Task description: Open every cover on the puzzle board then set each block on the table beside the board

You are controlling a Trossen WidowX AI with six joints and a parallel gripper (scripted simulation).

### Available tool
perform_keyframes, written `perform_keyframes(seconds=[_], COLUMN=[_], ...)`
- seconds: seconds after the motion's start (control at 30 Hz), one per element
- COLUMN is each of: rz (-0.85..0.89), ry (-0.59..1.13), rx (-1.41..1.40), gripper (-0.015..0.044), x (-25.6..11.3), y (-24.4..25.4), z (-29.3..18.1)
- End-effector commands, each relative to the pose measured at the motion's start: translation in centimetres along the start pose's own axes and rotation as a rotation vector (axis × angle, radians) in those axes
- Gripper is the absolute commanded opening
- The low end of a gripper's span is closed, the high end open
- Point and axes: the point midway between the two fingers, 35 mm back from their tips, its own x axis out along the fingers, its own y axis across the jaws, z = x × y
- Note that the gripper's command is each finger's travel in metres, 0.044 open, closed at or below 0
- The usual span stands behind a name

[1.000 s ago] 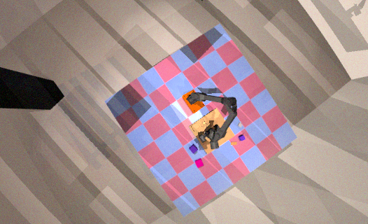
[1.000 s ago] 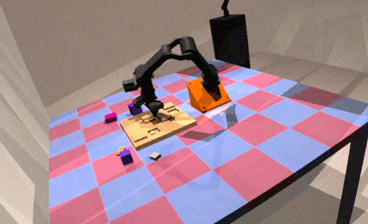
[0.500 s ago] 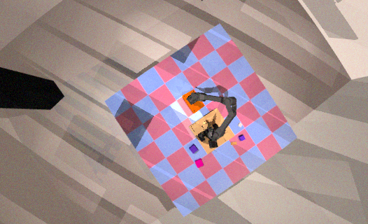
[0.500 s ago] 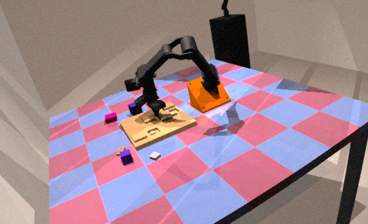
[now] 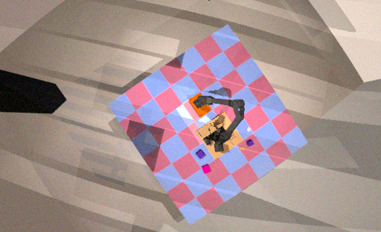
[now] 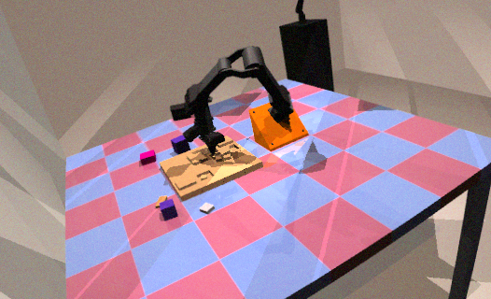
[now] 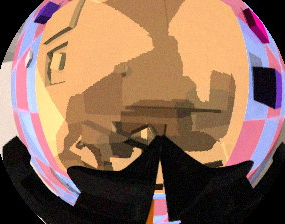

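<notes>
The tan puzzle board [image 5: 215, 154] [image 6: 186, 190] [image 7: 203, 40] has cut-outs and raised pieces, with shadows across it. My gripper [image 6: 213, 153] [image 7: 160, 139] is shut and empty, its tips low over the board by a small pale-faced piece [image 7: 146, 132]; contact is unclear. A well at the left in the wrist view shows a light tan piece [image 7: 58, 61]. One purple block [image 5: 200, 154] [image 6: 180, 144] [image 7: 278, 89] and a magenta block [image 5: 206, 169] [image 6: 147, 157] rest beside the board. Another purple block [image 5: 250, 142] [image 6: 168, 209] rests off another side. The arm and shadows hide some covers.
A small white piece [image 5: 248, 129] [image 6: 206, 207] and a thin tan-orange piece [image 5: 242, 148] [image 6: 161, 201] lie on the table near the second purple block. The orange wedge [image 5: 204, 110] [image 6: 279, 136] under the arm's base stands behind the board.
</notes>
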Motion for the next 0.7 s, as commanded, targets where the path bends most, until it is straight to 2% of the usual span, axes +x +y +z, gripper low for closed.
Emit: perform_keyframes(seconds=[0.0, 0.67], rz=[-0.003, -0.003], ry=[0.003, 0.004], rx=[-0.003, -0.002], gripper=[0.0, 0.0], x=[0.0, 0.0], y=[0.0, 0.2], z=[-0.7, -2.9])
